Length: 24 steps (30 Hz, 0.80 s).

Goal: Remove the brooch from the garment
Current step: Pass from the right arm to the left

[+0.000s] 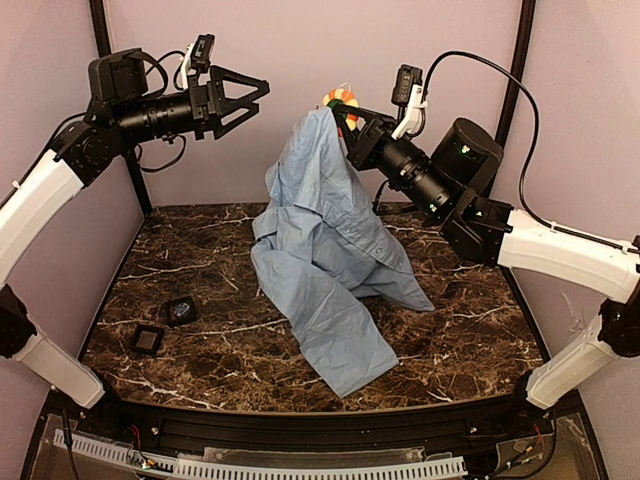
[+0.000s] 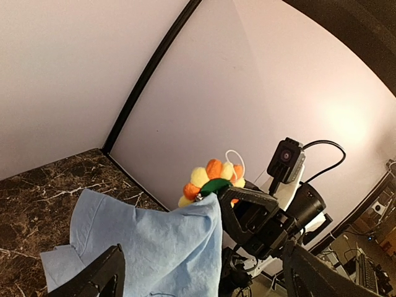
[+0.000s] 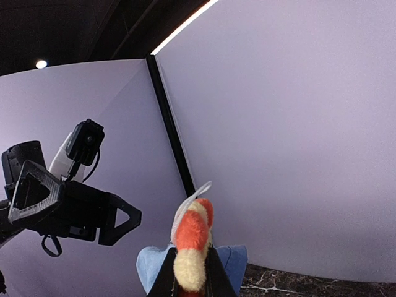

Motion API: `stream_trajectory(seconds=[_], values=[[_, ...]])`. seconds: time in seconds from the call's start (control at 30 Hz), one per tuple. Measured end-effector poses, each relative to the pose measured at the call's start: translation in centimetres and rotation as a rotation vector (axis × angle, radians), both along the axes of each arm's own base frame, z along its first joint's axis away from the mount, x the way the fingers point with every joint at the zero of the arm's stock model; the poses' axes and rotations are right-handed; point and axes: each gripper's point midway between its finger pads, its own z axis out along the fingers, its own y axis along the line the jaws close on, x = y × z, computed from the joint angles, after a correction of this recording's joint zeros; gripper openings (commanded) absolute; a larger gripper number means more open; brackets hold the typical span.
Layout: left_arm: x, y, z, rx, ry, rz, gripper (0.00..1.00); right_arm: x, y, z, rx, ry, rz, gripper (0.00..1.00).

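**Brooch held high, shirt hanging below**

The right gripper (image 1: 345, 118) is clamped on the brooch (image 1: 341, 100), high up near the far wall. The garment (image 1: 320, 230) drapes from it down to the table (image 1: 450, 340). The left gripper (image 1: 262, 98) hovers to its left, jaws apart and empty. Best, I judge, that it pinches the cloth just under the pin, then both pull steadily apart without tearing.

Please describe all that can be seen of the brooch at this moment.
The brooch is a small, plush-looking flower: rounded orange, yellow and reddish petals around a dark green centre, with a white loop behind it. It sits high above the table, at the top of the lifted blue shirt. The right gripper pinches it between its fingers. The open left gripper is apart from it.
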Motion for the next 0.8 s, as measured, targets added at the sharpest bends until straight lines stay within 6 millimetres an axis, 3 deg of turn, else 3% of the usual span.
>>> stream_trajectory(seconds=[0.3,0.6,0.67,0.8], values=[[2.7,-3.2,-4.1,0.034,0.070,-0.060,0.91,-1.4,-0.3,0.0,0.044,0.045,0.087,0.00],[0.1,-6.2,-5.3,-0.004,0.082,-0.194,0.92,-1.8,0.4,-1.4,0.066,0.121,0.166,0.00],[0.1,-6.5,-6.0,-0.010,0.095,-0.205,0.90,-1.8,0.5,-1.4,0.071,0.130,0.174,0.00],[-0.1,-6.8,-6.8,-0.017,0.124,-0.225,0.69,-1.9,0.5,-1.4,0.086,0.146,0.188,0.00]])
